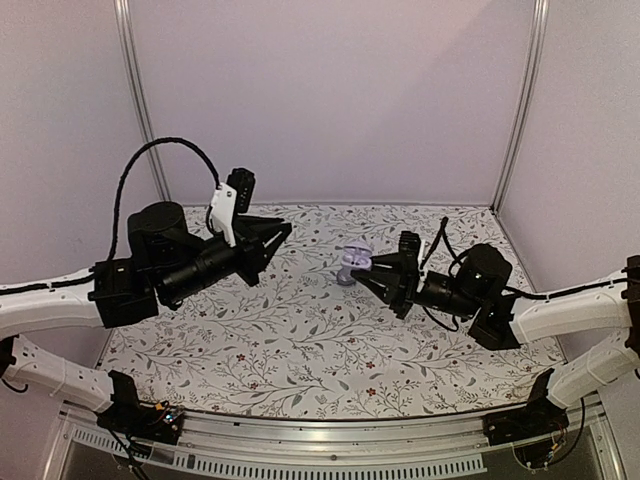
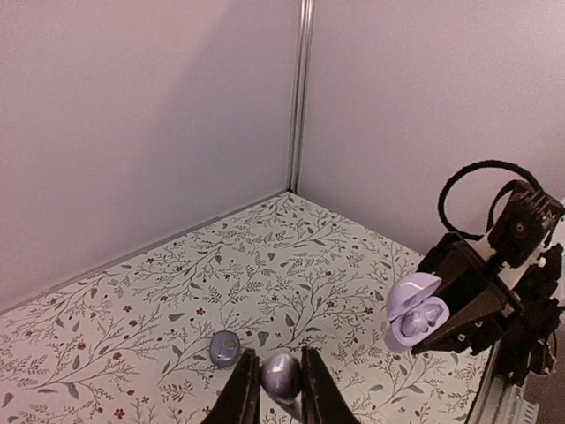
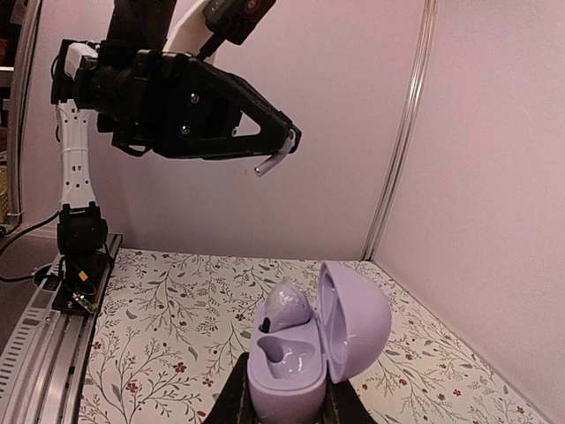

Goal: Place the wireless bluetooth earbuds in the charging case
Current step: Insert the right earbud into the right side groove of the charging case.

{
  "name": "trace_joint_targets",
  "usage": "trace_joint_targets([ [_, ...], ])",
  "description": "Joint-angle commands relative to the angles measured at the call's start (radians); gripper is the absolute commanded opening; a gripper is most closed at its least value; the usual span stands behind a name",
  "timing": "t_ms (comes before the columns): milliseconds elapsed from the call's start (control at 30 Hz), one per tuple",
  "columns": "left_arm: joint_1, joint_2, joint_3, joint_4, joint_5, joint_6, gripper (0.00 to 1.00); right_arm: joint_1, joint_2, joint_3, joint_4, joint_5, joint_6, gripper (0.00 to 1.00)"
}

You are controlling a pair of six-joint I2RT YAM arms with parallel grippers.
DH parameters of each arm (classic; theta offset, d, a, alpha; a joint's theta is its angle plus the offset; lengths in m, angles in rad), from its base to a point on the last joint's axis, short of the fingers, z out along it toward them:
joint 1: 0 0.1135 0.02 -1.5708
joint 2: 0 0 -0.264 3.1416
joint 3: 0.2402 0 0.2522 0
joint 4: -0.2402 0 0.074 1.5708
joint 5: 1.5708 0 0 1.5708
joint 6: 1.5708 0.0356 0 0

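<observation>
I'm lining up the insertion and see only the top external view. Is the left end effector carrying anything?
Observer: Yes. The left wrist view shows a small glossy lavender rounded earbud pinched in the left end effector.
Operator: Is there a free well to aim for?
Observer: The right wrist view shows the small glossy lavender clamshell charging case open, its near well empty.
Operator: Anything lying on the table?
Observer: A small round greyish object lies on the white floral cloth, apart from the case.

left end effector (image 1: 285,232) raised, jaws narrow, right end effector (image 1: 364,270) lower, seemingly clamped
</observation>
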Motion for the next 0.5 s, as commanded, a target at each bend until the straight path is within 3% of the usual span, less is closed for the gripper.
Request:
trace_joint_targets([
  [0,-0.057,0.082,0.088,0.049,-0.028,0.074,0.15,-0.004,0.034,0.085,-0.099,0.058,0.077,0.00],
  [300,-0.083,0.186,0.142,0.101,-0.064,0.086,0.15,0.005,0.084,0.204,-0.285,0.142,0.254,0.00],
  [467,-0.097,0.238,0.156,0.122,-0.084,0.127,0.15,0.019,0.114,0.250,-0.331,0.137,0.272,0.00],
])
